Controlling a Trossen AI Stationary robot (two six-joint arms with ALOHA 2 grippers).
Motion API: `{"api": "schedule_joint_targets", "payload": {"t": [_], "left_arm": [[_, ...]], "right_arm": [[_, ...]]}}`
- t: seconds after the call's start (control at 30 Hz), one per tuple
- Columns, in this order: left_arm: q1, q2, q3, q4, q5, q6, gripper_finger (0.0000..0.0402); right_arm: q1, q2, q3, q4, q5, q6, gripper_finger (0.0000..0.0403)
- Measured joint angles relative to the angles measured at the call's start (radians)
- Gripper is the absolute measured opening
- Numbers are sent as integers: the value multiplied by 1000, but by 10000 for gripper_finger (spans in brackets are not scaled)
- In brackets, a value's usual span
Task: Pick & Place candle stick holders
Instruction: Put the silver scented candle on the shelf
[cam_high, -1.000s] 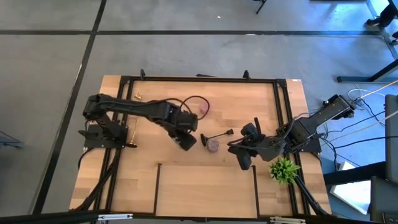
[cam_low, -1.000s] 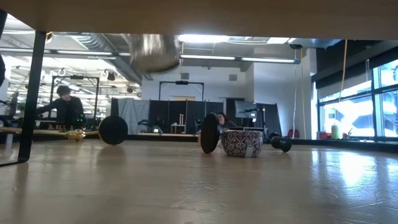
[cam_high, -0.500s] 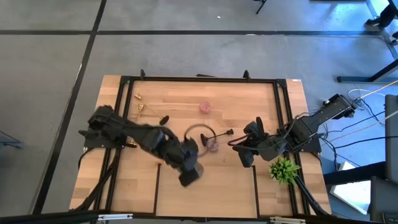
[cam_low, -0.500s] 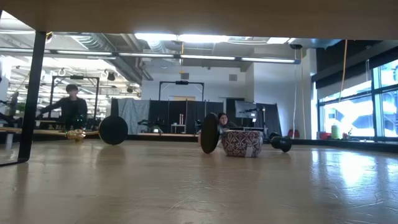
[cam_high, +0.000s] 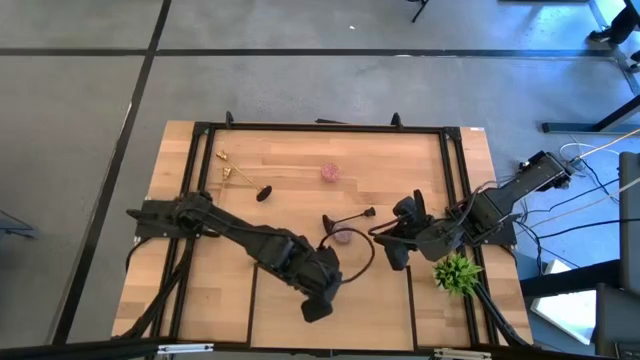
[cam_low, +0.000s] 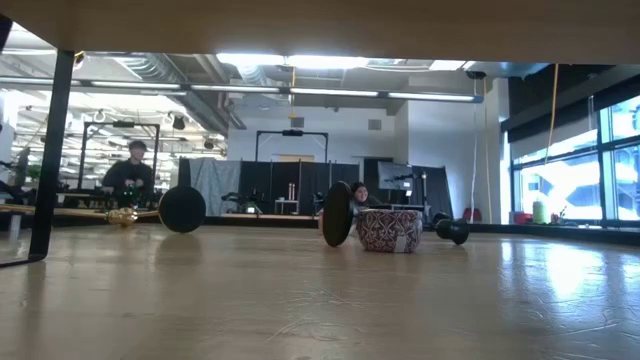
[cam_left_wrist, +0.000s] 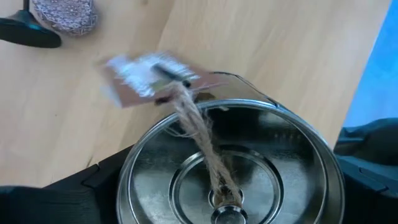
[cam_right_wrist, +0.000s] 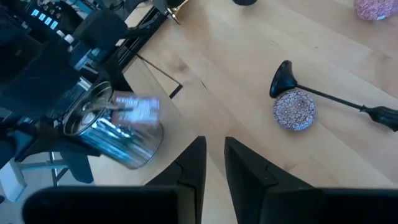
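The shiny silver holder (cam_left_wrist: 230, 165) is clamped between the fingers of the left gripper (cam_high: 318, 297), at the lower middle of the overhead frame, above the table's (cam_high: 400, 160) front edge. The jaws stand wide because the cup itself is wide, gripped across its round body, mouth tilted up toward the wrist camera. A twine string with a paper tag (cam_left_wrist: 149, 78) rises from its centre and flaps loose, blurred, which suggests the cup is in transit, not set down.

Around it, the other holders lie untouched: one pink glittery holder (cam_high: 342, 235) at mid-table, the black thin-stemmed holder (cam_high: 348, 216) lying on its side just beside it, a second pink one (cam_high: 331, 172) toward the upper middle, a small black piece (cam_high: 264, 193) left of centre, and small gold holders (cam_high: 226, 170) at the upper left.

The right gripper (cam_high: 394, 255) waits at the right of centre, fingers nearly together and holding nothing, near the green plant (cam_high: 457, 271).

The right wrist view shows the silver cup from outside, gripped at its sides with the tag swinging, which the overhead view hides under the arm. The low view shows only the resting holders, so the carried cup sits clear of the tabletop, by my reading
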Motion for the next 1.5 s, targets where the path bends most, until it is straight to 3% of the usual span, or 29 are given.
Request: {"api": "schedule_joint_targets", "payload": {"t": [0.43,0.57,1.5], "left_arm": [[17,2,7,31,74,8,369],[19,2,7,35,72,8,384],[18,-6,7,87,62,50,386]], "right_arm": [[21,0,0,0,28,16,62],[24,0,0,-1,36,16,62],[25,0,0,-1,36,22,62]]}}
